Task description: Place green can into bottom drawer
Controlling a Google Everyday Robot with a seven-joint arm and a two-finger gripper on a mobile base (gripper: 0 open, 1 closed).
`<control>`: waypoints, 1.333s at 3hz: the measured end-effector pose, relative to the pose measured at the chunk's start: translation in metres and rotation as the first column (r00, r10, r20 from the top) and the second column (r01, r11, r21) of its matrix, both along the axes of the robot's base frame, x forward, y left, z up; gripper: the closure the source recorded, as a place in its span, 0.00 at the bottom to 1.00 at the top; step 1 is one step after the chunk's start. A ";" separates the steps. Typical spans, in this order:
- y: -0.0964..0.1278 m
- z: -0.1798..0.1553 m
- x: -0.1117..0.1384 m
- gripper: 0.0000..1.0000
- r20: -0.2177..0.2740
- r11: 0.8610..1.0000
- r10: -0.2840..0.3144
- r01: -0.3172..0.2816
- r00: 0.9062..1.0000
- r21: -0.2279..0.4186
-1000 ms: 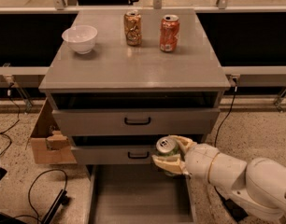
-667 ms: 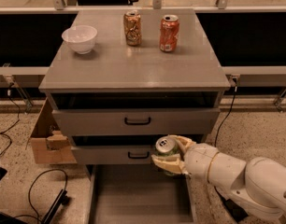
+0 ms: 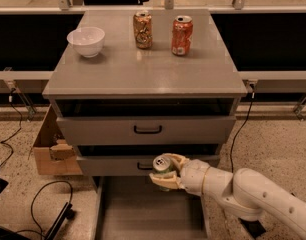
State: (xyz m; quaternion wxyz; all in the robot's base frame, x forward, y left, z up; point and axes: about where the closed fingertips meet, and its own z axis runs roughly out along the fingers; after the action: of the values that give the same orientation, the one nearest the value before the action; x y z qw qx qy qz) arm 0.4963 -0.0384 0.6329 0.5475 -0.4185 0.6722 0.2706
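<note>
My gripper comes in from the lower right on a white arm and is shut on the green can, whose silver top with pull tab faces up. It holds the can upright in front of the middle drawer's face, above the back part of the bottom drawer. The bottom drawer is pulled out, showing a wide flat grey floor with low side walls.
On the grey cabinet top stand a white bowl, a brown-gold can and an orange-red can. Two upper drawers carry black handles. A cardboard box and black cables lie on the floor at left.
</note>
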 end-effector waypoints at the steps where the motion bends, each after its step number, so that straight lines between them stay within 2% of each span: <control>1: 0.028 -0.082 0.028 1.00 0.034 0.988 0.140 -0.142 0.990 0.064; 2: 0.038 -0.139 0.048 1.00 0.035 0.976 0.184 -0.187 0.982 0.109; 3: 0.038 -0.139 0.047 1.00 0.035 0.976 0.185 -0.188 0.982 0.109; 4: 0.058 -0.157 0.046 1.00 0.037 0.959 0.242 -0.244 0.970 0.143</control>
State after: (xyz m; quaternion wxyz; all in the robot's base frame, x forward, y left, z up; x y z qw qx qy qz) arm 0.5420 0.0198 0.4758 0.5459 -0.4590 0.5887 0.3805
